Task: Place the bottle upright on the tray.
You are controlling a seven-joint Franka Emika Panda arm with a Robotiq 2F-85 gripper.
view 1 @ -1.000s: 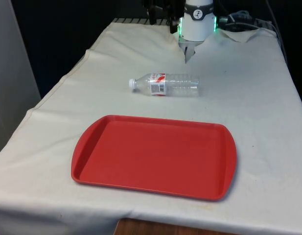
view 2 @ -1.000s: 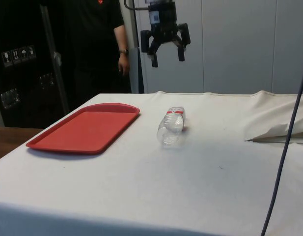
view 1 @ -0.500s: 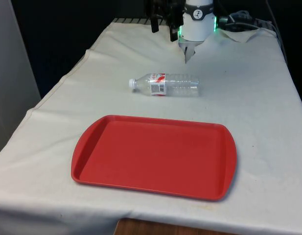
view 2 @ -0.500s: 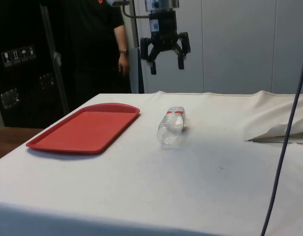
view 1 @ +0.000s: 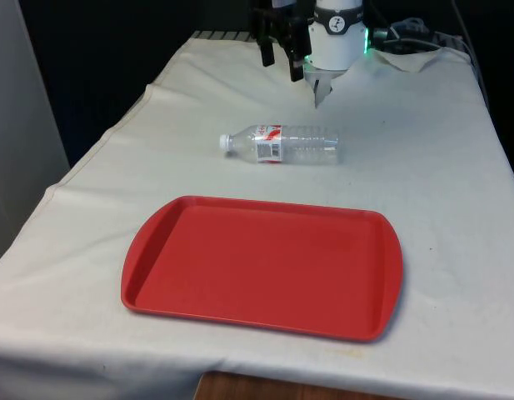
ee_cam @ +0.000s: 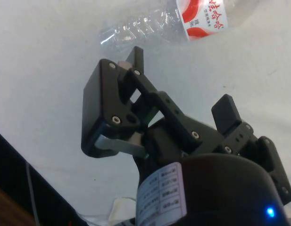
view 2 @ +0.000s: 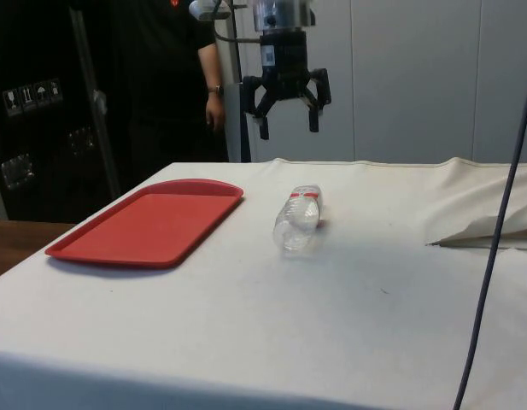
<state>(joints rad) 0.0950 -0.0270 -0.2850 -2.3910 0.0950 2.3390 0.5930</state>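
The table [view 1: 456,167], draped in a white cloth, carries everything here, and the red tray serves as the landmark for the rest. The red tray [view 1: 265,265] lies flat on the cloth at the near end of the table in the front view; in the side view it [view 2: 152,220] sits toward the dark cabinets, its shallow rim raised all round and its floor bare.

A person [view 2: 173,77] in dark clothing stands beyond the tray in the side view, one hand hanging down at the side with a watch on the wrist.

The clear plastic water bottle [view 1: 280,144] lies on its side on the cloth, beyond the tray's far edge and apart from it. Its white cap points toward the front view's left, and a red-and-white label wraps the body near the neck. In the side view the bottle [view 2: 298,218] lies just beside the tray's far corner, its base facing the camera. The wrist view shows its label and ribbed body [ee_cam: 183,19] on the cloth.

The black gripper [view 2: 289,109] hangs in the air, farther from the tray than the bottle and well above the cloth. Its fingers are spread wide with nothing between them. In the front view it [view 1: 280,57] shows beyond the bottle.
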